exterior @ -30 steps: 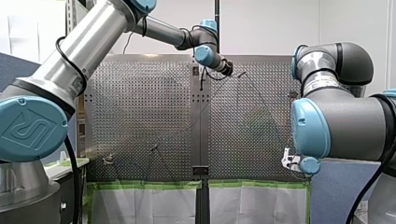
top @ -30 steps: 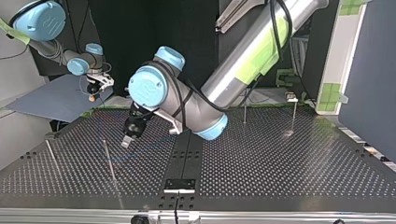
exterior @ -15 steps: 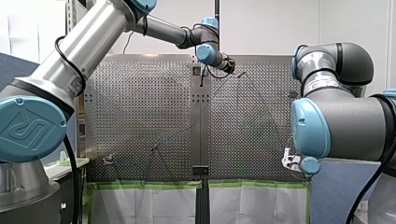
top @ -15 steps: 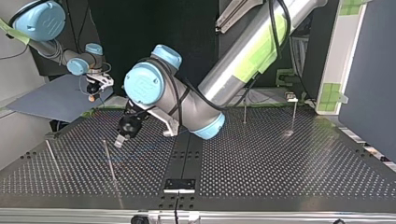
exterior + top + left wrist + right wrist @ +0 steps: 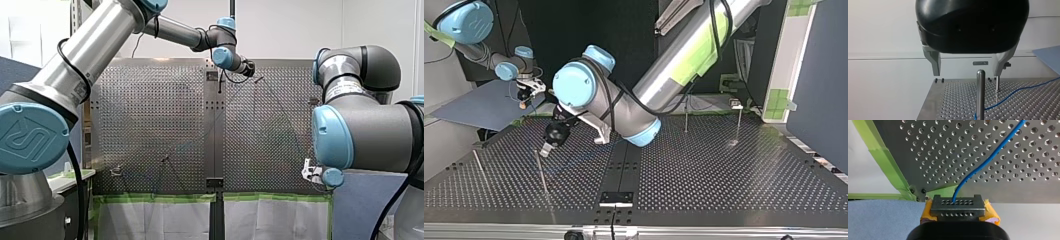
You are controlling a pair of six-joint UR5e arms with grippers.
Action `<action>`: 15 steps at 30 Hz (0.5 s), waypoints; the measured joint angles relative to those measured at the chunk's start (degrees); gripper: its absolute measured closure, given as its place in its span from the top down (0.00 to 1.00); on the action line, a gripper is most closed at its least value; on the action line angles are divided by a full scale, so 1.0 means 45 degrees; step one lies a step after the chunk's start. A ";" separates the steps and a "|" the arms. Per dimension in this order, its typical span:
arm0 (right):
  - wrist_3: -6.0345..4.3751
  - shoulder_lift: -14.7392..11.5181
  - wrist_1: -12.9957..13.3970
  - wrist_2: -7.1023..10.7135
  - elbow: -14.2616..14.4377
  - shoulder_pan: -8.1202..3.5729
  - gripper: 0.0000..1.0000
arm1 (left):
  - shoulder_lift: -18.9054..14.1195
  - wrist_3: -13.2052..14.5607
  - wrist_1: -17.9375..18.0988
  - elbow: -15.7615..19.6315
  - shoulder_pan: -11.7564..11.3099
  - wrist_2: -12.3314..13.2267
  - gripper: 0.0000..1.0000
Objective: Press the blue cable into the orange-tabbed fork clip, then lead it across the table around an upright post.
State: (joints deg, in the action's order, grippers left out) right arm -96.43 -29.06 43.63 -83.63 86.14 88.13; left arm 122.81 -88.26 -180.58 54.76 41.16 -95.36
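My left gripper [image 5: 967, 74] is open, its metal fingers wide apart and empty. An upright steel post [image 5: 980, 95] stands just ahead, between the fingers' lines. The blue cable [image 5: 1018, 92] lies on the table behind that post and runs off to one side. In the top view my left gripper [image 5: 546, 149] hovers close above this post [image 5: 541, 172]. My right gripper [image 5: 958, 206], with yellow pads, is shut on the blue cable [image 5: 988, 160], which leaves it across the perforated plate. It hangs off the table's corner [image 5: 525, 100]. I cannot make out the orange-tabbed clip.
More posts stand on the plate: one near the top view's left edge [image 5: 480, 167], two at its far right [image 5: 686, 122] [image 5: 739, 122]. Green tape [image 5: 885, 162] lines the table edge. A blue-grey board [image 5: 479, 107] lies beside the right gripper.
My left gripper has swung toward the top view's left and come up to the post. My right arm has stayed where it was.
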 joint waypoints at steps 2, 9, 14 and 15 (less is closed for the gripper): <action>0.0000 0.0000 -0.0003 0.0005 0.0003 -0.0002 0.00 | 0.0001 -0.0043 -0.0002 0.0004 0.0021 -0.0017 1.00; -0.0001 0.0000 -0.0004 0.0009 0.0000 0.0000 0.00 | 0.0001 -0.0295 -0.0130 0.0008 0.0041 -0.0414 1.00; -0.0001 0.0000 -0.0005 0.0009 0.0000 0.0012 0.00 | 0.0001 -0.0353 -0.0310 0.0010 0.0051 -0.0925 1.00; 0.0000 -0.0001 -0.0005 0.0010 0.0001 0.0015 0.00 | 0.0001 -0.0350 -0.0336 0.0010 0.0050 -0.1019 1.00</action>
State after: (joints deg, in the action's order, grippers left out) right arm -96.43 -29.06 43.60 -83.59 86.14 88.19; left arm 122.81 -89.84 -182.09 54.81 41.39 -99.95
